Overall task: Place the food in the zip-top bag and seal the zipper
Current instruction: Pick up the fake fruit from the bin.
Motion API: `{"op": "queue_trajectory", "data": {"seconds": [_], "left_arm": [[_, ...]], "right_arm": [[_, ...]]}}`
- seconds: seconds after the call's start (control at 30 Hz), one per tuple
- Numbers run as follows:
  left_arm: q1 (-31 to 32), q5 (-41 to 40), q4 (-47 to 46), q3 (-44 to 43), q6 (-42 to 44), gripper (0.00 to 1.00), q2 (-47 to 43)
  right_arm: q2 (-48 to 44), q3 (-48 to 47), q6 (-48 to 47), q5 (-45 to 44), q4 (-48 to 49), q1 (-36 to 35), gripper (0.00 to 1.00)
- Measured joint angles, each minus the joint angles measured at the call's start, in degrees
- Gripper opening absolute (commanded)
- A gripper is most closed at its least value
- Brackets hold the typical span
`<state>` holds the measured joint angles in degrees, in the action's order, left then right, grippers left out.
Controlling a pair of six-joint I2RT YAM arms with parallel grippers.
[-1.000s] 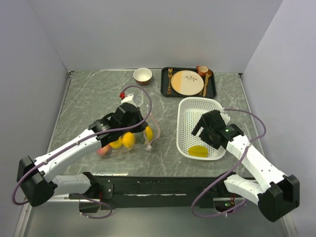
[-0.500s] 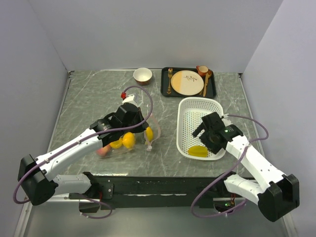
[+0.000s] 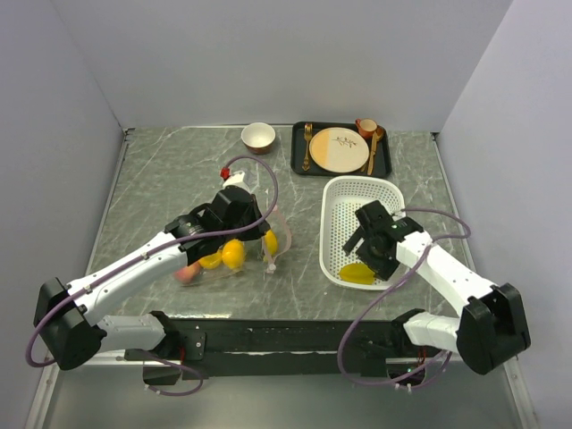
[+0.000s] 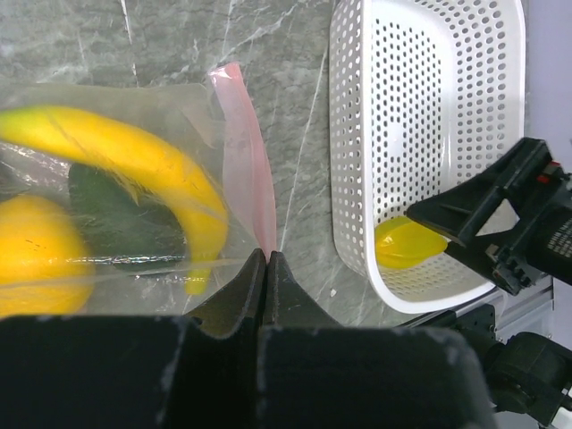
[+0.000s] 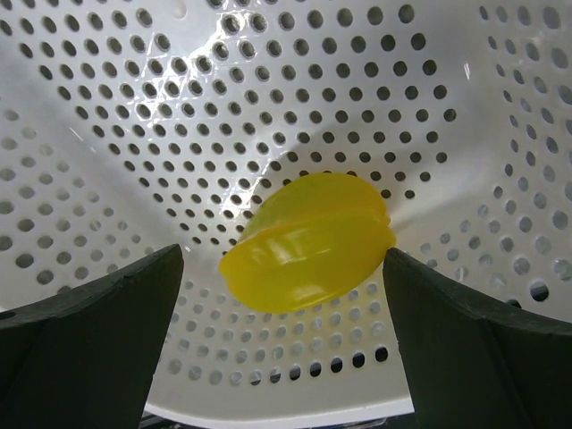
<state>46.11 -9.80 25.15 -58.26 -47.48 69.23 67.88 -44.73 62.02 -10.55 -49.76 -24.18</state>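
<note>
Counter (image 3: pixel 161 170), grey marble pattern.

Left side: the zip-top bag (image 4: pixel 89 98) lies on the counter with its mouth held up, just left of the white basket (image 3: pixel 357 192), and the two are not touching. The bag is clear and crinkled. Its zipper (image 4: pixel 246 170) is a pale pink strip along the edge that faces the basket.

Inside the bag there is a banana (image 4: pixel 134 161), a yellow round fruit (image 4: pixel 36 250) and a dark piece (image 4: pixel 116 228) tucked under the banana's curve. A pink fruit (image 3: pixel 186 274) shows at the bag's far-left end in the top view. I cannot tell whether it sits inside the plastic.

Left fingers (image 4: pixel 266 264) are pressed together. They pinch the zip-top bag at its mouth.

Right side: the right fingers (image 3: pixel 365 255) reach down into the near end of the basket. They are spread wide and hold nothing. The yellow-green piece (image 5: pixel 308 241) lies on the basket floor between the two tips, near the near wall. From the wrist view it looks clear of both fingers, though only by a small gap on the right.

Far edge: a black tray (image 3: pixel 299 156) holds a plate and cutlery, and a bowl (image 3: pixel 258 137) stands beside it.
</note>
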Motion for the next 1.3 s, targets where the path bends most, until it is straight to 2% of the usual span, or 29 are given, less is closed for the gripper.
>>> {"op": "queue_trajectory", "data": {"seconds": [0.33,0.5,0.67,0.8,0.93,1.3], "left_arm": [[0.00,-0.07,-0.22,0.00,0.00,0.01,0.07],[0.00,-0.11,-0.20,0.00,-0.02,0.01,0.07],[0.00,-0.26,-0.15,0.00,-0.02,0.01,0.07],[0.00,-0.48,-0.09,0.00,-0.02,0.01,0.07],[0.00,-0.57,-0.07,0.00,-0.02,0.01,0.07],[0.00,-0.55,-0.22,0.00,0.00,0.01,0.35]], "right_arm": [[6.36,-0.31,-2.58,1.33,4.28,0.00,0.98],[8.81,-1.18,-3.69,1.36,6.54,0.00,0.88],[11.47,-2.21,-4.98,1.70,9.62,0.02,0.72],[12.31,-2.29,-6.34,2.51,11.98,0.02,0.67],[12.50,-3.52,-8.37,3.02,13.38,0.02,0.69],[12.63,-4.13,-17.46,2.89,14.16,-0.31,0.86]]}}
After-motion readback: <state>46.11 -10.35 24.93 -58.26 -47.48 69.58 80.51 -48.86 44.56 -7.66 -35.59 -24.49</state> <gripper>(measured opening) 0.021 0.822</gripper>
